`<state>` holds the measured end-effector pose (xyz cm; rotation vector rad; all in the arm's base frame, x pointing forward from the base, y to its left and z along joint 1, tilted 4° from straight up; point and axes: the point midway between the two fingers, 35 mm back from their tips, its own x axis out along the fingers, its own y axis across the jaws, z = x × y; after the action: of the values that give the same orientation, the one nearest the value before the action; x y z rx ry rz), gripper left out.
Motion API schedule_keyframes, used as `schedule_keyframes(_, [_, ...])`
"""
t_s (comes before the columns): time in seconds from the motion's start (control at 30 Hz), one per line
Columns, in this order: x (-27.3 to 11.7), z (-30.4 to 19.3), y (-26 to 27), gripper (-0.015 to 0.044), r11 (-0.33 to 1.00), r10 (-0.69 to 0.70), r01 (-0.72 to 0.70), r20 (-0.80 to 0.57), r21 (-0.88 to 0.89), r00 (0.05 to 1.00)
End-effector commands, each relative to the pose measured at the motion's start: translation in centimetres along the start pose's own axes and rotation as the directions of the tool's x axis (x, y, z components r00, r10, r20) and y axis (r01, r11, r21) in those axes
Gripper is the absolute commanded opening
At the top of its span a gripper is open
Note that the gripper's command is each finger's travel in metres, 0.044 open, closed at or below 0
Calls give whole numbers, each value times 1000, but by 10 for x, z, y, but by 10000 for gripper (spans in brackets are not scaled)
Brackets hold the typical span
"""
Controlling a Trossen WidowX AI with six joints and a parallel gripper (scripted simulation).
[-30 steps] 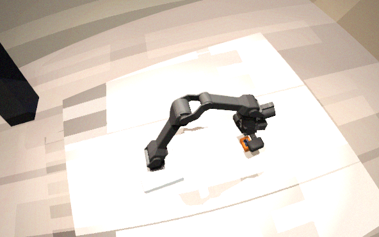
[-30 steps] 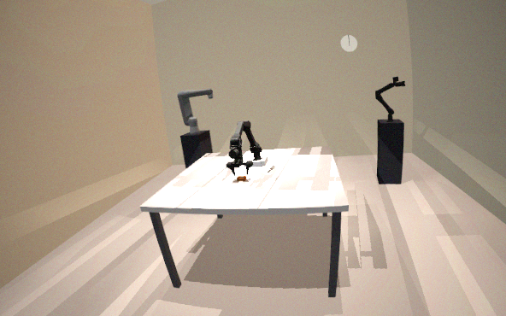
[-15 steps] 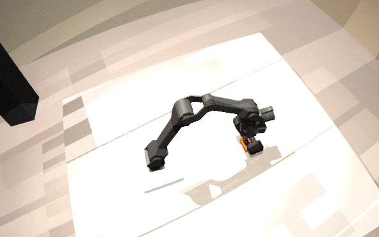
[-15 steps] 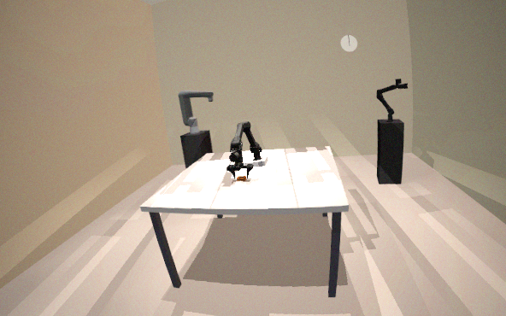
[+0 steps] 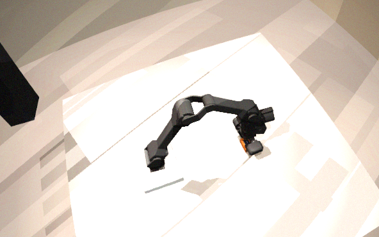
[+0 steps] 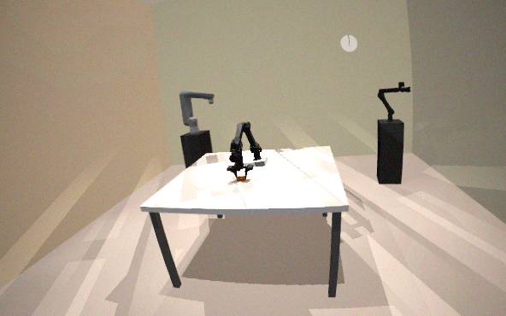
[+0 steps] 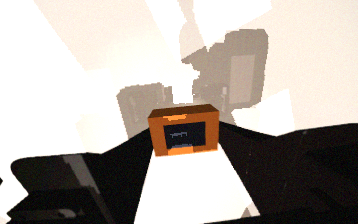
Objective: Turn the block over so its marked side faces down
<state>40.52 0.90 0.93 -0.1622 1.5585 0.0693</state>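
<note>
- Right of center in the top frame, lower middle of the exterior frame: orange block (image 5: 243,145) (image 6: 241,178) (image 7: 185,135) is sitting low at the table (image 5: 114,205) (image 6: 244,210) (image 7: 186,190); whether it is touching all along its base, cannot tell.
- Mid-frame in the wrist view: dark panel, probably the marked side, is facing the camera, with a plain orange border running around it; top edge is showing as a darker strip.
- Gripper (image 5: 247,144) (image 6: 241,175) (image 7: 183,127) is pinching the block, one finger pressing at the left end, the other at the right end; jaws are standing well apart because the block is filling the gap.
- Handling guess: block is looking light, stiff, boxy; not seeming fragile, so firm squeezing is probably being tolerated.
- Flat, smooth-looking ends are possibly being slippery; a shallow pinch is risking the block swinging or slipping while turning.
- Best hold: the two opposite short ends, fingers meeting them squarely near mid-height, leaving the dark panel uncovered for rolling over.
- Step, by judgement: grasp is settling, turning is still remaining; next move is likely needing a small lift, then rotating until the panel is facing down, then gently lowering and letting go.
</note>
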Motion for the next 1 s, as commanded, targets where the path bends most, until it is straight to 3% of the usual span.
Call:
schedule_keyframes(0.0, [0,0,0,216,1000,0,0,1,-2,1000])
schedule_keyframes(0.37, [0,0,0,142,1000,0,0,1,-2,1000])
schedule_keyframes(0.57, [-28,0,0,0,1000,0,0,1,-2,1000])
schedule_keyframes(0.97, [-25,3,0,0,1000,3,-3,80,1,997])
